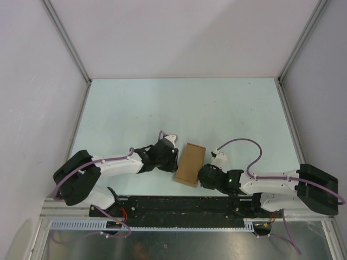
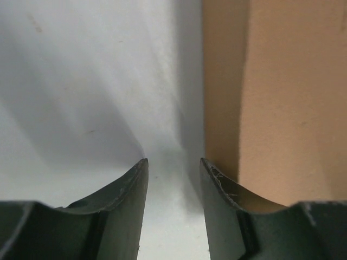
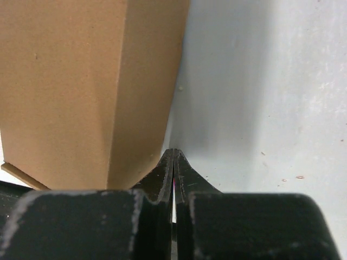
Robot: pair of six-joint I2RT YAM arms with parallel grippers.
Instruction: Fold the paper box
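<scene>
The plain brown oblong cardboard box (image 1: 190, 163) is laid flat, long axis from 1 to 7 o'clock, between the half-parted, empty left pincer (image 1: 174, 160) and the clenched, empty right pincer (image 1: 201, 176).

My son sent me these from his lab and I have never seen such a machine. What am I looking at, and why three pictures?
These are two robot arms bolted at the near edge of a pale table. The wide picture comes from a fixed camera above and behind them. The other two come from small cameras on each wrist, looking out past that arm's own fingers.

Between the arms lies the paper box, plain brown cardboard, already a small oblong carton. The left gripper stands open with the box just beside its right-hand finger; nothing sits between the fingers. The right gripper is shut, its tips at the box's lower edge, and it holds nothing. So neither arm is gripping the box; both flank it closely.
</scene>
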